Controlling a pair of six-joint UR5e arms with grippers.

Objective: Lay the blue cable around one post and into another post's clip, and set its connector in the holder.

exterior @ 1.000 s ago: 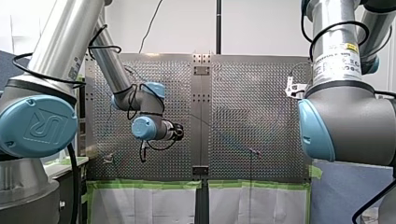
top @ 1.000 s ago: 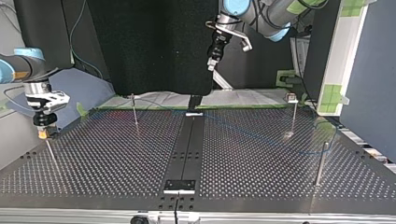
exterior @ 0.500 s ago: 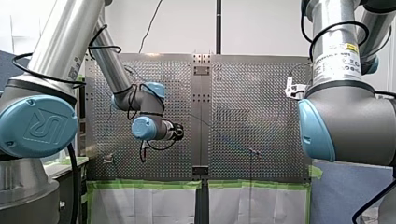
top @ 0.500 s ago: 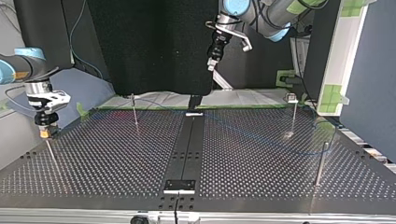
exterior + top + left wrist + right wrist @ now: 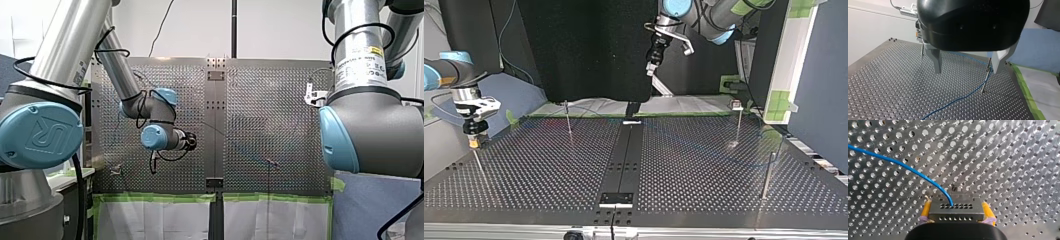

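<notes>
My right end effector (image 5: 956, 205) is closed on the connector (image 5: 956, 213), a grey block clamped between its yellow pads. The blue cable (image 5: 905, 167) leaves the block's face and curves away over the table (image 5: 1010, 157). The next move turns on what lies just ahead of the block: a small stub (image 5: 956, 187), seen end-on and nearly in line with the block's middle. In the top view a thin post (image 5: 478, 164) stands right under this end effector (image 5: 472, 143), so the stub is probably its tip, and a straight push down seems needed. My left end effector (image 5: 967, 71) hangs high, wide open and empty. It is well apart from the connector and beside another post (image 5: 986, 77) that the cable reaches.
</notes>
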